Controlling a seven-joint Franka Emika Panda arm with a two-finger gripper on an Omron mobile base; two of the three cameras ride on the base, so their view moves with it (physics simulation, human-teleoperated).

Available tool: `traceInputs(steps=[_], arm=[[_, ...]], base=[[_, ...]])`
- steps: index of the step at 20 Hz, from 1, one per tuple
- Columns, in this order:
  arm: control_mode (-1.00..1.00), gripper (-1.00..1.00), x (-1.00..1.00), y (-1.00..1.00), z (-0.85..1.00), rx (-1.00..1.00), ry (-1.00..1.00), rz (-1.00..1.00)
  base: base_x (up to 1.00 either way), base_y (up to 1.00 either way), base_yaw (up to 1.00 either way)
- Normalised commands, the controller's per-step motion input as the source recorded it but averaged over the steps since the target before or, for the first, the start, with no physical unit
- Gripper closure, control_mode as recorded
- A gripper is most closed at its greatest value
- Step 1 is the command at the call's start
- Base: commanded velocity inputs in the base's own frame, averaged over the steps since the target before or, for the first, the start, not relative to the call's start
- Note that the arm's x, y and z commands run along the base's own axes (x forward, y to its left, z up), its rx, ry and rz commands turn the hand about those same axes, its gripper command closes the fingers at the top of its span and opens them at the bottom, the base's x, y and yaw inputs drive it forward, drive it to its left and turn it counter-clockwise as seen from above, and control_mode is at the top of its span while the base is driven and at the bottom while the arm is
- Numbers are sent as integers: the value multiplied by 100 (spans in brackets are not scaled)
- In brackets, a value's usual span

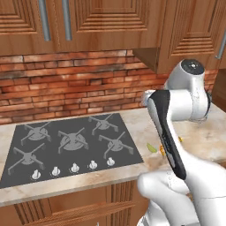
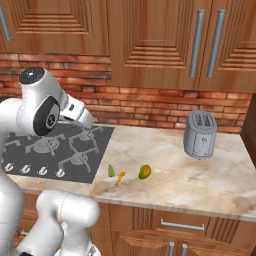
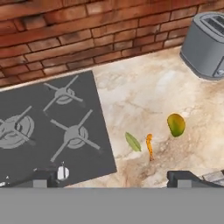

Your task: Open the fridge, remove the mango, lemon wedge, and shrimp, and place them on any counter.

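The mango (image 3: 176, 124) (image 2: 144, 172), lemon wedge (image 3: 133, 141) (image 2: 111, 171) and shrimp (image 3: 150, 145) (image 2: 120, 178) lie close together on the beige counter (image 3: 144, 87) (image 2: 200, 180), just right of the black cooktop (image 3: 48, 127). The shrimp sits between the other two. My gripper (image 3: 113, 177) hangs open above the counter's front edge and looks down on them, with nothing between its fingers. In the left base view my arm covers most of this group, leaving the lemon wedge (image 1: 152, 147) and a bit of the shrimp (image 1: 162, 151). The fridge is out of view.
A grey toaster (image 2: 200, 134) (image 3: 205, 43) stands at the back right of the counter by the brick wall. Wooden wall cabinets (image 2: 150, 35) hang above. The cooktop (image 1: 70, 141) with its front knobs takes up the left part of the counter.
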Motion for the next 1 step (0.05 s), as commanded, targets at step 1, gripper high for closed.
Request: traceInputs(steps=[1], arm=[[-100,-100,-60,23,51,0,-13,19]], base=[[0,0,0]])
